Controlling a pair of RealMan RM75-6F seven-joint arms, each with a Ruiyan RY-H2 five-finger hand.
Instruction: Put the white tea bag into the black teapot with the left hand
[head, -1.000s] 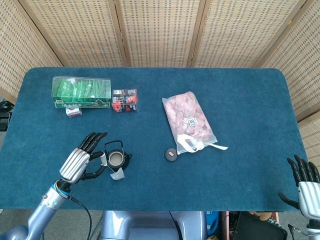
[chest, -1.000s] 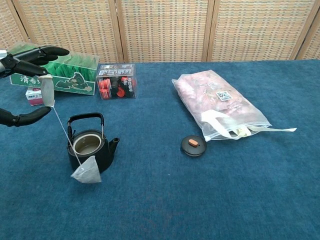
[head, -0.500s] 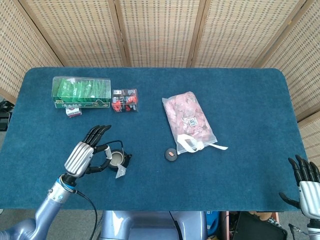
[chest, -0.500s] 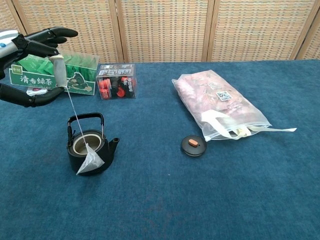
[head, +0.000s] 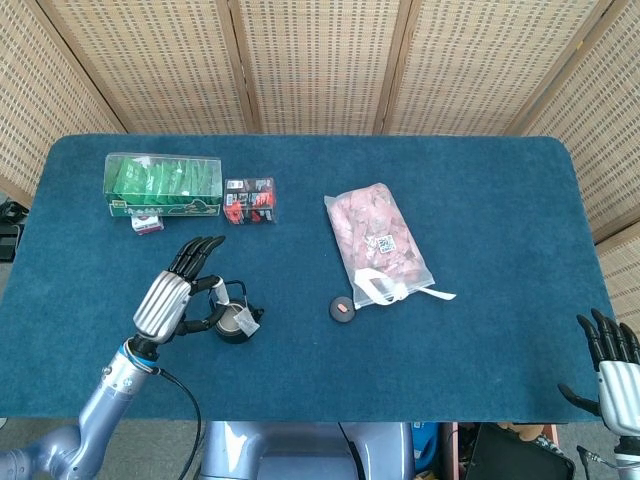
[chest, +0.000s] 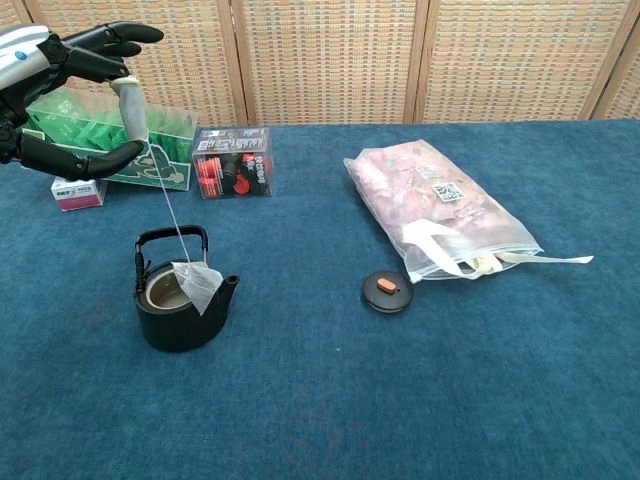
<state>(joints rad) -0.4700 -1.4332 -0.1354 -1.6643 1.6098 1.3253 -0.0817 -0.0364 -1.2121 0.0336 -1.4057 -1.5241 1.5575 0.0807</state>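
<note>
The black teapot (chest: 180, 305) (head: 235, 322) stands open on the blue table, handle upright. Its round lid (chest: 387, 292) (head: 342, 309) lies off to the right. My left hand (chest: 62, 95) (head: 178, 300) hovers above and left of the pot, pinching the paper tag of the white tea bag (chest: 198, 285) (head: 247, 322). The bag hangs on its string at the pot's right rim, just over the opening. My right hand (head: 606, 368) shows only at the head view's lower right corner, fingers spread, holding nothing.
A green tea box (chest: 100, 150) and a small box of red and black packets (chest: 234, 161) stand at the back left. A clear bag of pink contents (chest: 440, 208) lies right of centre. A small pink-and-white box (chest: 77, 192) sits beside the green box.
My left hand rose and moved right, lifting the tea bag from the front of the pot up to its rim. The right hand stayed put.
</note>
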